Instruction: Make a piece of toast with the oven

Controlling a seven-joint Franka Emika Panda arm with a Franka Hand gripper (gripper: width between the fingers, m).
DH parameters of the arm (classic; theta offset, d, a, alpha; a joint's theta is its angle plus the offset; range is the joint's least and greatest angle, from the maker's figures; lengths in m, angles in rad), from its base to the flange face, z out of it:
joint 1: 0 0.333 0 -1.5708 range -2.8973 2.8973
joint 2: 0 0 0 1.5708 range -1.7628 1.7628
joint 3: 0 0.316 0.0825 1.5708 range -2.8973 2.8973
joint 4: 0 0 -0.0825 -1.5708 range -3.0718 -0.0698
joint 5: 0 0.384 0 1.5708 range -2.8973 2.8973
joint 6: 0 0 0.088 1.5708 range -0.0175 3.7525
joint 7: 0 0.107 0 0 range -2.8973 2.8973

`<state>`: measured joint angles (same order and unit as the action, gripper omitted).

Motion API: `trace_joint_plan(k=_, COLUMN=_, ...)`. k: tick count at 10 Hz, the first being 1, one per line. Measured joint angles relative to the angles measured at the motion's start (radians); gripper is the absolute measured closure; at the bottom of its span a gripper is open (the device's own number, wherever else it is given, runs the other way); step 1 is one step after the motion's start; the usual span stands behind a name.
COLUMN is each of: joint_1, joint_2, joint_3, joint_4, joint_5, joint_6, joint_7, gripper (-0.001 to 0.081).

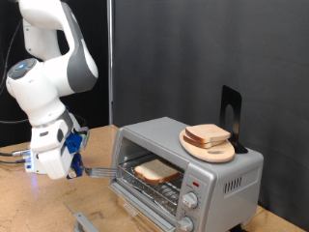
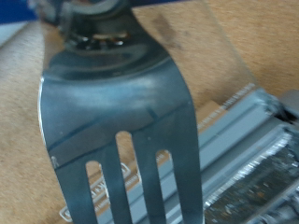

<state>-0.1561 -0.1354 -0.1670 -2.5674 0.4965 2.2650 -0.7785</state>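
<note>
The silver-grey oven [image 1: 227,172] stands at the exterior view's right with its glass door [image 1: 145,201] folded down. A piece of toast [image 1: 155,172] lies on the wire rack inside. My gripper [image 1: 77,168] is to the exterior view's left of the oven and is shut on a metal fork [image 1: 100,172]. The fork's tines point at the oven opening, close to the rack's edge. In the wrist view the fork [image 2: 121,103] fills the frame, with the oven's metal front [image 2: 257,154] behind the tines. My fingers barely show there.
A round light-wood plate [image 1: 220,153] with two stacked bread slices [image 1: 207,134] sits on the oven's top. A black stand [image 1: 230,108] rises behind it. Two knobs [image 1: 197,184] are on the oven's right panel. A wooden table [image 1: 34,208] lies below, with a grey object [image 1: 82,221] at its front.
</note>
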Motion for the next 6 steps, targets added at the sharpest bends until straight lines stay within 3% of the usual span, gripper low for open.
trace_joint_plan(k=6, joint_1=-0.029, joint_2=-0.056, joint_3=-0.106, joint_4=0.194, joint_5=0.081, joint_6=-0.382, joint_7=-0.009, gripper=0.0443)
